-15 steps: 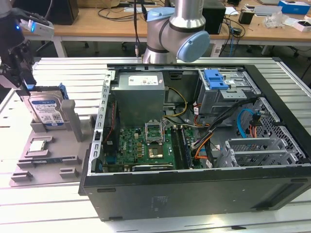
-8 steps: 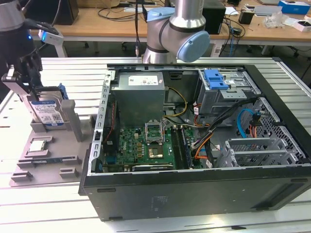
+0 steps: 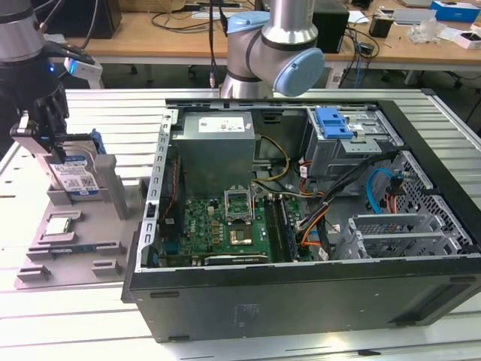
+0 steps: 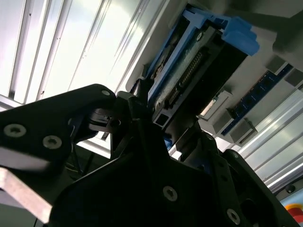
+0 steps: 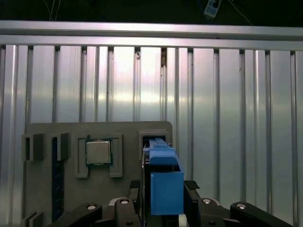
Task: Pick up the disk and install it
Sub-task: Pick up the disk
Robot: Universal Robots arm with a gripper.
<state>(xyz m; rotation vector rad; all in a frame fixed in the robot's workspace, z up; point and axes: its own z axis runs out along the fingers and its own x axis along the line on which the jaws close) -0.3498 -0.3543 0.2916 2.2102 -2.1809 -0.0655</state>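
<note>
The jaws of the robot's gripper (image 5: 163, 190) are nearly closed, one on each side of the disk (image 5: 163, 165), and they appear to press on the flat sides of its blue plastic frame, so the gripper seems to have hold of it. The disk sits directly between the jaws, thin edge toward the first wrist view, standing upright rather than lying flat. Its length appears to run away from the gripper, down to a slot in a grey tray (image 5: 47, 130). Whether it is seated in that slot or raised a little cannot be told. A small square silver chip (image 5: 98, 152) lies in its own recess of the tray, just beside the disk. In the exterior view, the tray rests on a ribbed metal surface (image 3: 75, 331). An open computer case (image 3: 301, 304) lies on its side to the exterior view's right of the tray. The case holds a bare blue bracket (image 3: 334, 122) at its far corner, well apart from the disk.
</note>
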